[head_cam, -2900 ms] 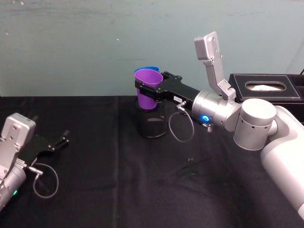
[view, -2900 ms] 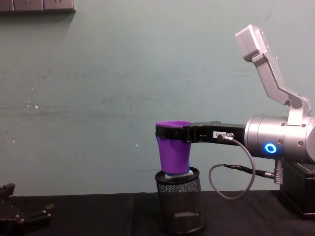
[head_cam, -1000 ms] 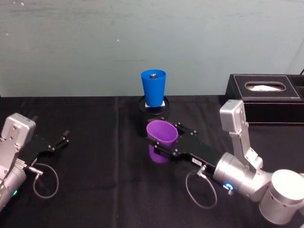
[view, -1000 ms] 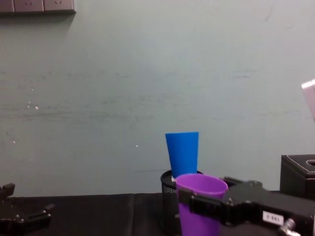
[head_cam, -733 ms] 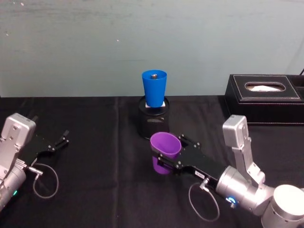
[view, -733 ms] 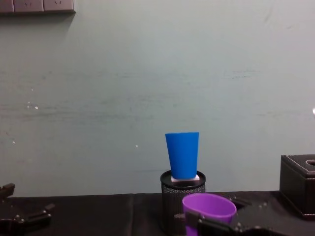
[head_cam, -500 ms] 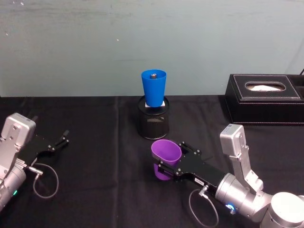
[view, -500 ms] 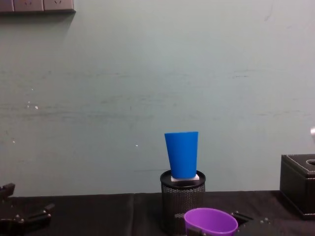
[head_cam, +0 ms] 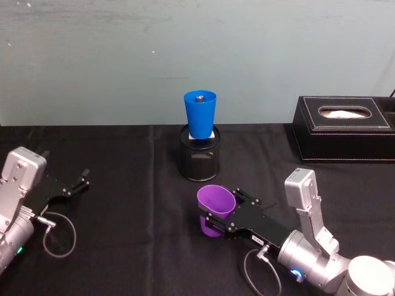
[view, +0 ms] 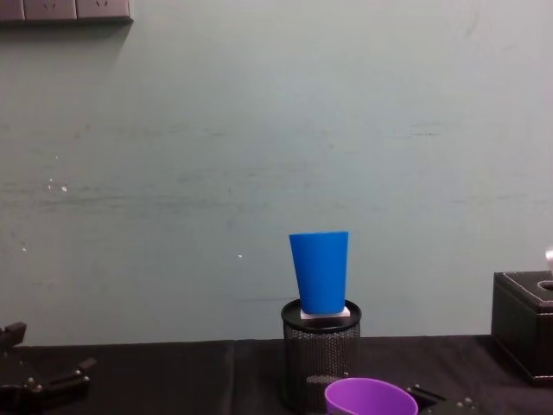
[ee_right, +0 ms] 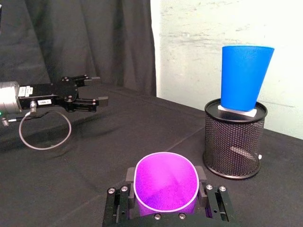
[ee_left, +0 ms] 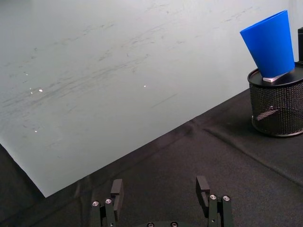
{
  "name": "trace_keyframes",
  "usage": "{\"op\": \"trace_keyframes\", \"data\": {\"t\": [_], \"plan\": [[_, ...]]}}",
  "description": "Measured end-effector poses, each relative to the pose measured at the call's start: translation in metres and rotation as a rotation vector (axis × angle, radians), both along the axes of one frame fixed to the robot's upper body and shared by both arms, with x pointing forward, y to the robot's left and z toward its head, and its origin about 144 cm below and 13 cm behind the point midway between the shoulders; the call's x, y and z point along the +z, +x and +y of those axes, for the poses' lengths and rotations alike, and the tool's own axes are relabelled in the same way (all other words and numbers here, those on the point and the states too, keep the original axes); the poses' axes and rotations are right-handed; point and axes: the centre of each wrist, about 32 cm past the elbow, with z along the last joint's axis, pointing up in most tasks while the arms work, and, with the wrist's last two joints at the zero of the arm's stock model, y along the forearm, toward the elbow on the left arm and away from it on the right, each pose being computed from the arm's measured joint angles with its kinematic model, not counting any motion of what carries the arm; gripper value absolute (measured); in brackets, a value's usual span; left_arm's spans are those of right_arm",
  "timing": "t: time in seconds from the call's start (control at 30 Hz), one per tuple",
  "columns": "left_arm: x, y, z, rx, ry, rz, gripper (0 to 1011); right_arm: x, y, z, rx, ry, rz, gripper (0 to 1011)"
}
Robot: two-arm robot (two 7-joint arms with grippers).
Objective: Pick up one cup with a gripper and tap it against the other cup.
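The purple cup (head_cam: 215, 208) sits upright between the fingers of my right gripper (head_cam: 223, 207), which is shut on it low over the black cloth, in front of the mesh holder. The right wrist view looks into the purple cup (ee_right: 165, 183), with a finger on each side. Its rim (view: 370, 397) pokes into the bottom of the chest view. The blue cup (head_cam: 200, 113) stands upright on a white block on top of the black mesh holder (head_cam: 199, 163), well behind and above the purple one. My left gripper (head_cam: 77, 184) rests open at the far left.
A black tissue box (head_cam: 345, 128) stands at the back right. The table is covered in black cloth (head_cam: 123, 246), and a pale green wall (view: 259, 156) rises close behind the holder. A cable loop (head_cam: 60, 233) lies beside the left arm.
My right arm has carried the purple cup away from the blue cup, down and towards me, and now holds it low in front of the holder. The left arm has not moved.
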Motion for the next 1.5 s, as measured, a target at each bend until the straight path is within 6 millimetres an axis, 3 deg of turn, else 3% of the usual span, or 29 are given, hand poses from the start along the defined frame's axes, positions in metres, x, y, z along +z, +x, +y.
{"op": "trace_keyframes", "data": {"t": [0.33, 0.67, 0.9, 1.23, 1.5], "plan": [[0.000, 0.000, 0.000, 0.000, 0.000, 0.000, 1000, 0.000, 0.000, 0.000, 0.001, -0.001, 0.000, 743], [0.000, 0.000, 0.000, 0.000, 0.000, 0.000, 1000, 0.000, 0.000, 0.000, 0.002, -0.001, 0.000, 998], [0.000, 0.000, 0.000, 0.000, 0.000, 0.000, 1000, 0.001, 0.000, 0.000, 0.003, -0.001, -0.002, 1000], [0.000, 0.000, 0.000, 0.000, 0.000, 0.000, 1000, 0.028, -0.001, 0.000, -0.048, 0.054, -0.128, 1000], [0.000, 0.000, 0.000, 0.000, 0.000, 0.000, 1000, 0.038, -0.013, -0.006, -0.298, 0.031, -0.169, 1000]]}}
